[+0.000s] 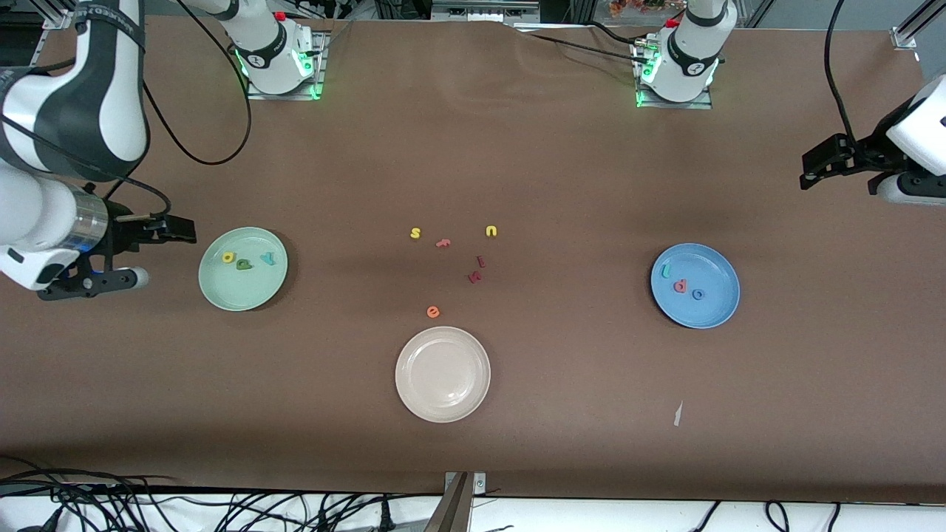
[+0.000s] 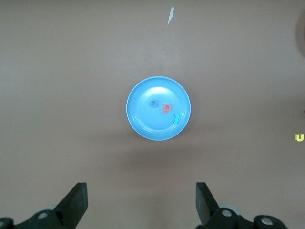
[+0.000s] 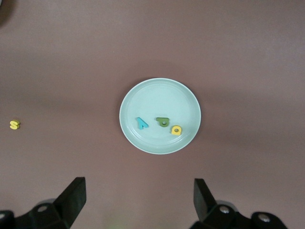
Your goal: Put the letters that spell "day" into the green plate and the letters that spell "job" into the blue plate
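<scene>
Brown desk (image 1: 473, 148), yellow a (image 1: 228, 258), dark green d (image 1: 244, 264), teal y (image 1: 268, 258) in green plate (image 1: 214, 295), teal j (image 1: 666, 271), salmon b (image 1: 680, 286), blue o (image 1: 698, 294) in blue plate (image 1: 720, 307), left tool (image 2: 141, 202) wide and empty over desk beside blue plate, right tool (image 3: 139, 200) wide and empty beside green plate

A cream-white plate (image 1: 443, 374) is seen on the brown counter (image 1: 562, 170), close to the front camera's edge, with nothing in it. Just above it in the front view, farther from that camera, an orange e (image 1: 433, 312) is laid flat. Farther still, two dark red letters (image 1: 477, 270) are found close together, near a salmon f (image 1: 443, 242). A yellow s (image 1: 415, 233) is placed beside the f toward the right arm's end, and a yellow u (image 1: 491, 231) toward the left arm's end. A small white paper scrap (image 1: 678, 414) is seen on the counter toward the left arm's end. Black cables (image 1: 192, 510) are bundled below the counter's near edge.
</scene>
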`<action>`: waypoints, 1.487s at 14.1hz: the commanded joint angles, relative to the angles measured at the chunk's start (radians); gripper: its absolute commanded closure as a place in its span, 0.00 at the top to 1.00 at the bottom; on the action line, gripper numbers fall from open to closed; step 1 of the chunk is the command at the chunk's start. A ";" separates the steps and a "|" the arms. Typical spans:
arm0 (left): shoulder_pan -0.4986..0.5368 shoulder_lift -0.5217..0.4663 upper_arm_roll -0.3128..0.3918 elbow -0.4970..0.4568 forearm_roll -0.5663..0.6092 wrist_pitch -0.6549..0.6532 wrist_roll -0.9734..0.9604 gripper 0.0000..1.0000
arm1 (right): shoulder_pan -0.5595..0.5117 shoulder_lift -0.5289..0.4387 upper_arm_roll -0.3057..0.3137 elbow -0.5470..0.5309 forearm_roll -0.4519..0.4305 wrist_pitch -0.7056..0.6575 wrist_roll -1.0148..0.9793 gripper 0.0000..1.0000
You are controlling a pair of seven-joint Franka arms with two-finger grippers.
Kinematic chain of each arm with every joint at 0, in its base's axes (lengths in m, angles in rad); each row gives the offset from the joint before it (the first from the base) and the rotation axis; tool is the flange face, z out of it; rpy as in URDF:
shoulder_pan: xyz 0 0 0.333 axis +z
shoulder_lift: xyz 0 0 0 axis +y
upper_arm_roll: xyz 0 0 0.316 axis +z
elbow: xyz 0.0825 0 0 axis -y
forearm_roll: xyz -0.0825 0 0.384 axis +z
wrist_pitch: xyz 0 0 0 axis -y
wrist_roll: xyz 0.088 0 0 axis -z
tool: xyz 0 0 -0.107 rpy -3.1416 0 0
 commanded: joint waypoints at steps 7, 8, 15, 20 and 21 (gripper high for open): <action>0.008 -0.019 0.010 -0.034 -0.017 0.007 0.000 1.00 | -0.225 -0.116 0.367 -0.014 -0.170 -0.032 0.183 1.00; 0.007 -0.014 0.010 -0.032 -0.017 0.007 0.000 1.00 | -0.301 -0.141 0.468 -0.030 -0.209 -0.024 0.218 1.00; 0.000 -0.007 0.004 -0.028 -0.019 0.007 -0.001 1.00 | -0.493 -0.329 0.632 -0.182 -0.258 0.290 0.257 1.00; 0.004 0.001 0.005 -0.026 -0.022 0.009 -0.001 1.00 | -0.550 -0.485 0.649 -0.319 -0.241 0.106 0.258 1.00; 0.003 0.003 0.005 -0.025 -0.017 0.012 -0.001 1.00 | -0.561 -0.474 0.649 -0.305 -0.239 0.123 0.257 1.00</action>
